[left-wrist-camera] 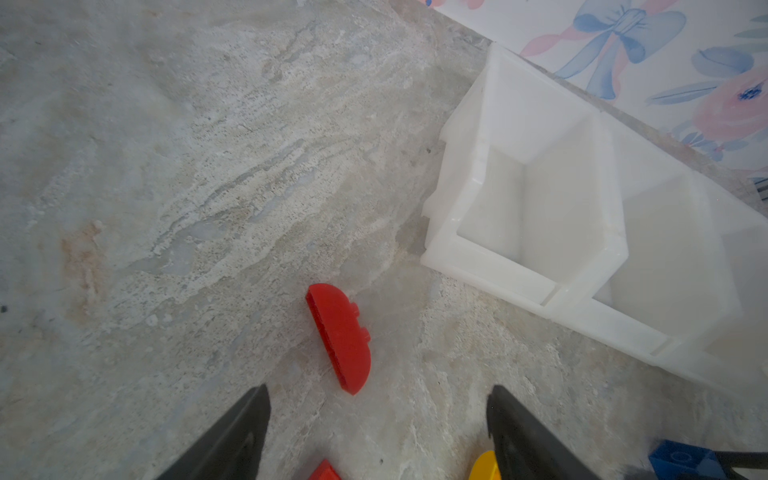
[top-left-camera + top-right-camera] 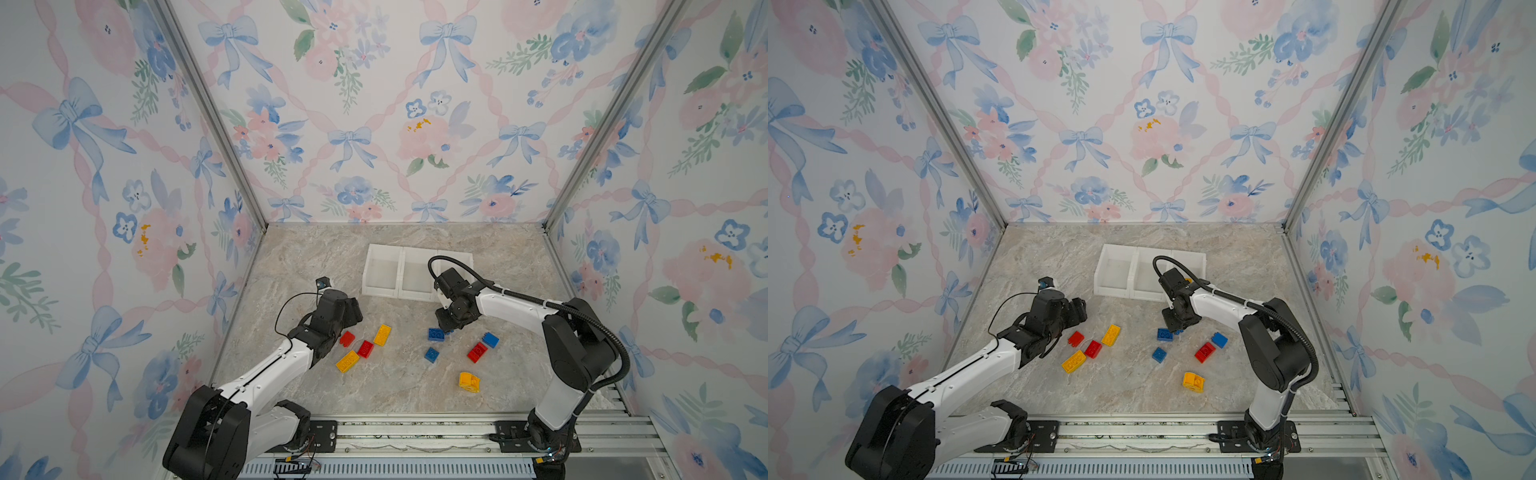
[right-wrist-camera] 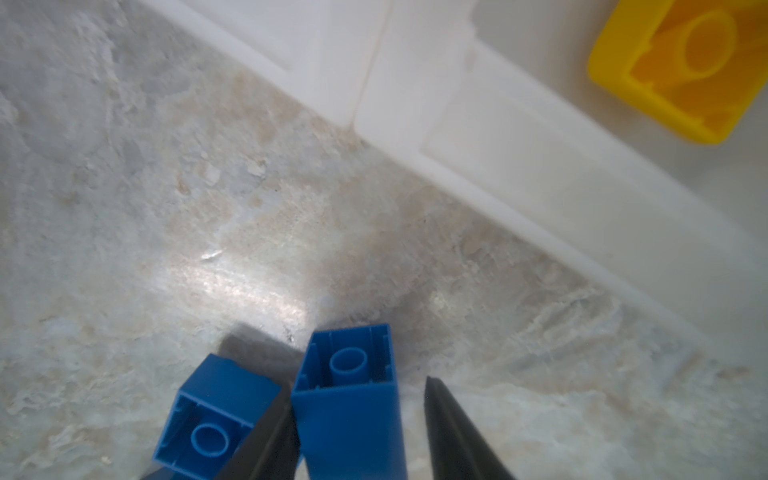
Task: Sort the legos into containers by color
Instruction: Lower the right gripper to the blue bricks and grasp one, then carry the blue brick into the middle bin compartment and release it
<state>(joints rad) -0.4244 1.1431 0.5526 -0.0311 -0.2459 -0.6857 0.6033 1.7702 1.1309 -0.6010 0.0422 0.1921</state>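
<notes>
The legos lie scattered on the marble table: red (image 2: 365, 348), yellow (image 2: 382, 334) and blue (image 2: 432, 354) bricks. The three joined white containers (image 2: 380, 291) stand behind them. A yellow brick (image 3: 681, 70) lies in the right-hand bin. My right gripper (image 3: 357, 386) is low over the table in front of the bins. A blue brick (image 3: 347, 395) stands between its fingers; one finger touches it and a gap shows at the other. A second blue brick (image 3: 212, 415) lies just outside them. My left gripper (image 1: 380, 386) hovers open, with a red half-round piece (image 1: 338, 336) ahead of it.
More bricks lie at the right: blue (image 2: 490, 339), red (image 2: 477, 352) and yellow (image 2: 469, 382). Another yellow brick (image 2: 347, 360) and red brick (image 2: 347, 338) sit by the left arm. Wallpapered walls enclose three sides. An aluminium rail (image 2: 415, 432) runs along the front.
</notes>
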